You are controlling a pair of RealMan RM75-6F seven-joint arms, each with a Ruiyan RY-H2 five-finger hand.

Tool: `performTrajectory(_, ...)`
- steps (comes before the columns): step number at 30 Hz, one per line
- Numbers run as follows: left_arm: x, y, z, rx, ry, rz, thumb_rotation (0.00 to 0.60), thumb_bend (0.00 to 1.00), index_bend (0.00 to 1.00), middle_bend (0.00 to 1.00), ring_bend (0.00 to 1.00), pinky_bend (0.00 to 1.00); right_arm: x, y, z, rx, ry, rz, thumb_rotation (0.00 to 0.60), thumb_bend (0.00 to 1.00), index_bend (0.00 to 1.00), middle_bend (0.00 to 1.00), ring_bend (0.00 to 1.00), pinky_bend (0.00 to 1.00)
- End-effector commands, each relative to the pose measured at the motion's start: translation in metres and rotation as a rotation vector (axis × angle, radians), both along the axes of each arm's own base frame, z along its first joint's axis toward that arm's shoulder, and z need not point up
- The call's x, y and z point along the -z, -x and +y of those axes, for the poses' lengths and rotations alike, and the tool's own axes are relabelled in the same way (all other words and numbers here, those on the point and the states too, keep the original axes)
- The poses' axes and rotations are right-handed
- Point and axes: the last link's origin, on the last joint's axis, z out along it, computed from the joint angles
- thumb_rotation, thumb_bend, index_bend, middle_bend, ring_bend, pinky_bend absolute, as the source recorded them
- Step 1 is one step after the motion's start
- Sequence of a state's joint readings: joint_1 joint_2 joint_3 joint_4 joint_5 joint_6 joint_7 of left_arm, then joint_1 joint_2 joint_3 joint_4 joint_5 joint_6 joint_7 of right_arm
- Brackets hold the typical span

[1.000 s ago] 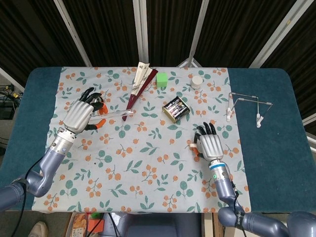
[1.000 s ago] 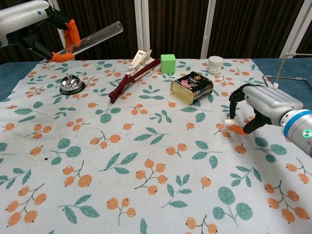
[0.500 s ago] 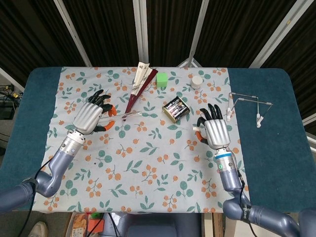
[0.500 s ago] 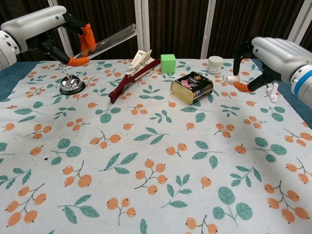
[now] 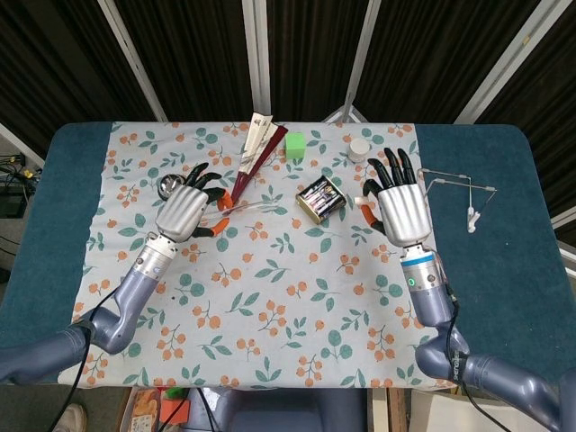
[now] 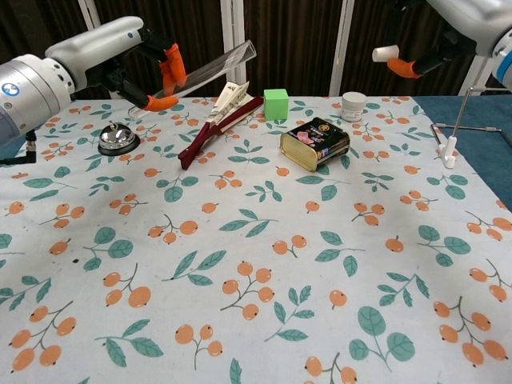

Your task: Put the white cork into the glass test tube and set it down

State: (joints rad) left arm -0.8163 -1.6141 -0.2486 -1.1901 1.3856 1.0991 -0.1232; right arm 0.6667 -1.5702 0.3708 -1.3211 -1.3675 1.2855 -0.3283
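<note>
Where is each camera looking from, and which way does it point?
Head view: sits high above the table, looking straight down on the flowery cloth; both arms show, the left hand holding the glass tube, the right hand holding the white cork.
Chest view: sits low at the table's near edge, looking across toward the dark curtain; the left hand shows, while the right hand is mostly cut off at the top.
Both show: the tube, cork, green block, tin and bell.
</note>
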Motion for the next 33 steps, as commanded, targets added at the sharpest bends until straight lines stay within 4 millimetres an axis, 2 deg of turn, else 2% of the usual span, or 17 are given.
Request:
performTrajectory(1,0.004,-0.006,0.000,-0.005,0.008,-0.016,0.600,0.58,0.62,0.67,0.19,0.00,-0.006,-0.002,-0.001,-0.079,0.039,0.087,0.600,0.43,0.66,0.23,0.00,0.00)
performTrajectory(4,0.007,-0.012,-0.002,-0.009,0.012,-0.040,0.600,0.58,0.62,0.67,0.19,0.00,-0.006,-0.001,0.000,-0.140,0.058,0.152,0.600,0.43,0.66,0.23,0.00,0.00)
performTrajectory(8,0.012,-0.017,-0.004,-0.020,0.015,-0.076,0.600,0.58,0.62,0.67,0.19,0.01,-0.004,0.000,-0.001,-0.154,0.067,0.153,0.600,0.43,0.66,0.23,0.00,0.00)
performTrajectory(20,0.024,-0.015,-0.006,-0.034,0.017,-0.154,0.600,0.58,0.62,0.67,0.20,0.05,-0.009,-0.005,-0.005,-0.188,0.099,0.154,0.600,0.43,0.66,0.23,0.00,0.00)
performTrajectory(33,0.028,-0.030,-0.003,-0.021,0.031,-0.158,0.600,0.58,0.62,0.67,0.21,0.06,-0.013,-0.029,-0.008,-0.287,0.124,0.163,0.600,0.43,0.66,0.23,0.00,0.00)
